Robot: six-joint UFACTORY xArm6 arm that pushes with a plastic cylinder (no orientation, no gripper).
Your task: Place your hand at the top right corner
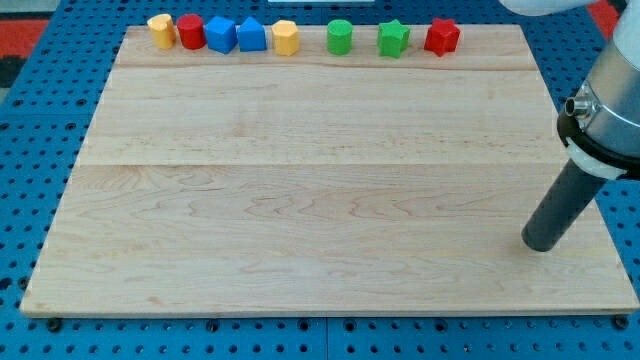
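Wooden bench, eight coloured blocks lined along the view's top edge, rod's tip lower right, well apart, touching none, no end effector jaws

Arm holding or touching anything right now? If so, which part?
Nothing is held. My tip rests on the bare wooden board near the view's right edge, well below the row of blocks along the view's top; the nearest, the red block, is untouched.
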